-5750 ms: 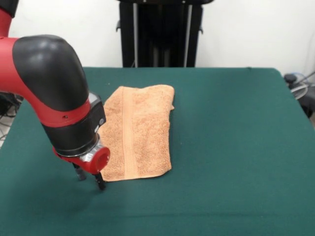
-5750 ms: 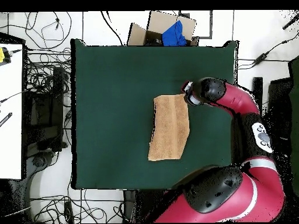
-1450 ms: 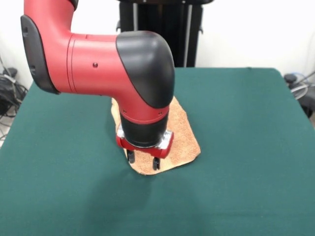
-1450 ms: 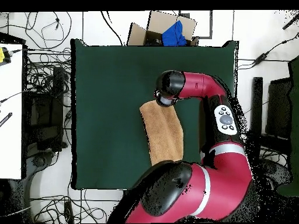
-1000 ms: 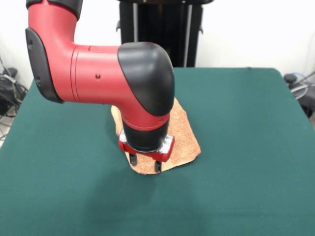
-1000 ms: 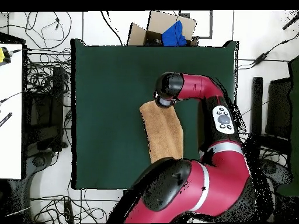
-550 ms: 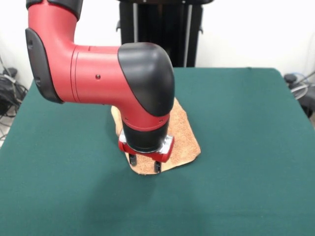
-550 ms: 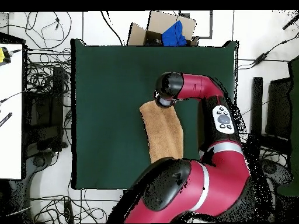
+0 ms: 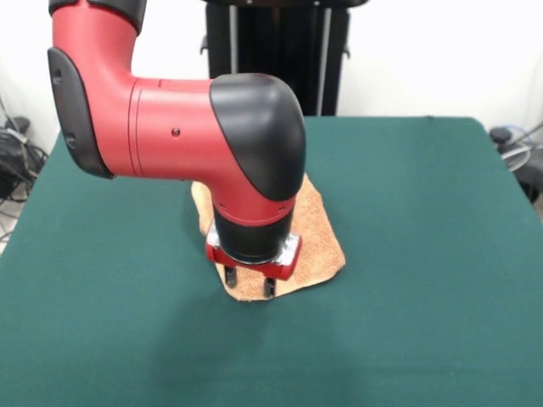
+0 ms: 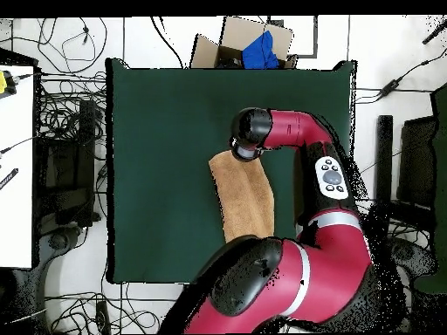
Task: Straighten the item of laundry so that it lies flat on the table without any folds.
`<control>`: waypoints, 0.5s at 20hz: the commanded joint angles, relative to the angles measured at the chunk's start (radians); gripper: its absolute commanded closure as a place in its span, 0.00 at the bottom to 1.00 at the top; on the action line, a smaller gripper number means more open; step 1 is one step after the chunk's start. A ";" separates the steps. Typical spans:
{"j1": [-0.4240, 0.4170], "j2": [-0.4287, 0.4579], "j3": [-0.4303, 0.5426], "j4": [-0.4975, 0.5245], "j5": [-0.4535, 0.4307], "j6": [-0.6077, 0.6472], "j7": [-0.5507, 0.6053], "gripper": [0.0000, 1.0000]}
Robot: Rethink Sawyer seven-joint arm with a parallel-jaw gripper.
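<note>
Nowhere any legible writing: end effector (image 9: 249, 283) on towel (image 9: 318, 237), green table (image 9: 424, 254).

This is a robot lab. A red and black arm (image 10: 297, 131) works at a green table (image 10: 166, 131) that stands on a pale tiled floor (image 10: 384, 52). Loose cables (image 10: 65, 113) trail around the table on every side, and a cardboard box (image 10: 229, 42) with blue cloth (image 10: 262, 51) sits at one end. A white bench (image 10: 16, 166) with small tools stands beside it, and a plain white wall (image 9: 441, 51) rises behind.
</note>
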 commanded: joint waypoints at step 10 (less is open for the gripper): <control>-0.011 0.078 -0.009 0.056 -0.131 -0.148 -0.139 0.00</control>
